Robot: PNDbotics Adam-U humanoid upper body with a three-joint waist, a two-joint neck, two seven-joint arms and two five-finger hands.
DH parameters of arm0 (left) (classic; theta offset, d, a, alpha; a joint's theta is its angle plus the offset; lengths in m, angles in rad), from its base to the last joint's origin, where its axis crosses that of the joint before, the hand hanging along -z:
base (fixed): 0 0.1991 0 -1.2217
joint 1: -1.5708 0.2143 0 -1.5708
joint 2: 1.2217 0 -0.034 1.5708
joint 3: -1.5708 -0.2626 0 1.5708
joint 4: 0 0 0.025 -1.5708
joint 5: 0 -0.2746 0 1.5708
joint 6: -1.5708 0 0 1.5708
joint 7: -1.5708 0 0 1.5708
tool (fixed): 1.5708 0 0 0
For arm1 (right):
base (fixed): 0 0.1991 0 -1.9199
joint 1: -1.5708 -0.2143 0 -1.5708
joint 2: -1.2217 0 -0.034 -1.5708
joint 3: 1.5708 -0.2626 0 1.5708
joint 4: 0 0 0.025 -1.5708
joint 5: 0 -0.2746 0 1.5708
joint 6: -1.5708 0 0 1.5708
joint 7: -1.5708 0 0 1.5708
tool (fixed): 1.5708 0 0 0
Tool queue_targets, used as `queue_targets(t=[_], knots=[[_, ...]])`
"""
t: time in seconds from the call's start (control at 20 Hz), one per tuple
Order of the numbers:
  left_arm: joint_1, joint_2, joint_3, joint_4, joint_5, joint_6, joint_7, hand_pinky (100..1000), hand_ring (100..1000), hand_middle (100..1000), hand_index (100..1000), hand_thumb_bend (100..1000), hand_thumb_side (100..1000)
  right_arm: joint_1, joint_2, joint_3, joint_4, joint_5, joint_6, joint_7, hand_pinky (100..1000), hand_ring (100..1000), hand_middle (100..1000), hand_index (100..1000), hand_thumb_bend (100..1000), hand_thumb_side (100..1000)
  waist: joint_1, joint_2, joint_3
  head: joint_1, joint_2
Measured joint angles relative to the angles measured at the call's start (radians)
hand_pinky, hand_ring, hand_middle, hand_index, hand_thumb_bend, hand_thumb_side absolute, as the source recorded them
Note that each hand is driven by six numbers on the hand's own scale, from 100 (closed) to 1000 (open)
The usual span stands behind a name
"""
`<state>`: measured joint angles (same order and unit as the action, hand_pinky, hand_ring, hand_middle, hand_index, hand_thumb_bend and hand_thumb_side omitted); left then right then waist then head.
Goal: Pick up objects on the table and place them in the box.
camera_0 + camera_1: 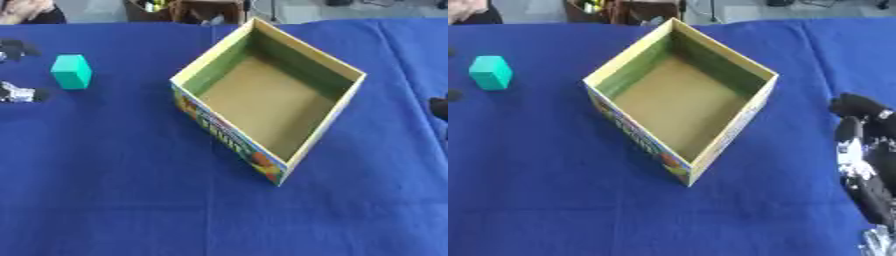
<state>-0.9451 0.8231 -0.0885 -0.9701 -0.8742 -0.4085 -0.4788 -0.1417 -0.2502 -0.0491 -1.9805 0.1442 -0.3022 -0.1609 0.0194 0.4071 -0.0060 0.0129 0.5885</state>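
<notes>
A teal block [71, 71] stands upright on the blue cloth at the far left. The open cardboard box [224, 134], with a printed front wall, sits turned corner-on in the middle, and its inside is empty. My left hand [21, 94] shows only as dark fingertips at the left edge, spread apart just left of the block and not touching it. My right hand [861, 150] rests at the right edge, right of the box, fingers extended and holding nothing.
A blue cloth [114, 200] covers the whole table. Brown clutter [184, 10] sits beyond the far edge, behind the box. Open cloth lies in front of the box and between the box and the block.
</notes>
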Motion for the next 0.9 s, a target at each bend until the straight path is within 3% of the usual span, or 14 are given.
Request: queue_targets(t=[0.3, 0.9], knots=[[-0.016, -0.006, -0.009, -0.016, -0.027, 0.012, -0.002, 841, 902, 1000, 1000, 679, 843, 0.0, 0.0, 0.0, 0.0, 0.0, 0.003, 0.003, 831, 798, 628, 789, 100, 597, 0.003, 0.0, -0.005, 0.0, -0.002], [-0.076, -0.015, 0.034, 0.011, -0.174, -0.017, 0.07, 841, 909, 991, 1000, 713, 822, -0.012, 0.004, 0.006, 0.0, 0.006, 0.002, 0.011, 832, 798, 627, 788, 100, 584, 0.016, 0.029, -0.038, 0.017, -0.025]])
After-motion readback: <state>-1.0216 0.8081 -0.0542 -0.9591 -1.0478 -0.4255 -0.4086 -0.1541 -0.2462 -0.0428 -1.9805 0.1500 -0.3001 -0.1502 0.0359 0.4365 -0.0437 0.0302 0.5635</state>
